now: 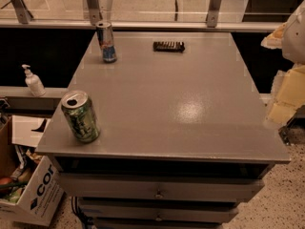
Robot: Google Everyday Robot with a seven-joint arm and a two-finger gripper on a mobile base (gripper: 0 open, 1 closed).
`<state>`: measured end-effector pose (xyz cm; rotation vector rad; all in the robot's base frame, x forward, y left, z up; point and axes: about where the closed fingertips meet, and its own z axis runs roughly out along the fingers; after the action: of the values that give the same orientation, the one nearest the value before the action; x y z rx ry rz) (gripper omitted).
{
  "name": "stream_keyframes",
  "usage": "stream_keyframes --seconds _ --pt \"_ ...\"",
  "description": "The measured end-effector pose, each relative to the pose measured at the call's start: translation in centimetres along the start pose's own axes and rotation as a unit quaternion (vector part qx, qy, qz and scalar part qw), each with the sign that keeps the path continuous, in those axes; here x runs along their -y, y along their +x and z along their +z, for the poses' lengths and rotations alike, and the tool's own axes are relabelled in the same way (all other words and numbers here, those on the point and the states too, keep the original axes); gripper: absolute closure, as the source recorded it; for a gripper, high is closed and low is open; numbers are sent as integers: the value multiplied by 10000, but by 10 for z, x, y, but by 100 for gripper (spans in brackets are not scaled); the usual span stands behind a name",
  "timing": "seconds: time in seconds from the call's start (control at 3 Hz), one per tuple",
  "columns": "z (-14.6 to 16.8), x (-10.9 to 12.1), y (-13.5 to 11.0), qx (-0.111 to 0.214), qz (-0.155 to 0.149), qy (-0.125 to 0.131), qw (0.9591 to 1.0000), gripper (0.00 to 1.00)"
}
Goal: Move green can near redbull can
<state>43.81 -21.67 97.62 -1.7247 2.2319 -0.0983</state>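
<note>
The green can [80, 117] stands upright at the near left corner of the grey table [181, 109]; it has pale patterning and an open silver top. The redbull can [106, 42], slim, silver and blue, stands upright at the far left of the table. The two cans are far apart along the left edge. My gripper [285, 97] shows as pale yellowish and white shapes at the right edge of the view, beyond the table's right side, far from both cans and holding nothing that I can see.
A small black object [168, 46] lies at the far middle of the table. Drawers [157, 191] sit under the tabletop. A white pump bottle [33, 81] stands on a ledge to the left. A cardboard box [35, 194] is on the floor at lower left.
</note>
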Motion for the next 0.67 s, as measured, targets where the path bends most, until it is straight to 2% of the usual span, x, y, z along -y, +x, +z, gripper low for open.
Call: stream_keyframes --seconds 0.33,0.67 --pt "1 -3 -1 34 7 4 10000 0" --pt "18 -19 -8 399 66 -194 9990 0"
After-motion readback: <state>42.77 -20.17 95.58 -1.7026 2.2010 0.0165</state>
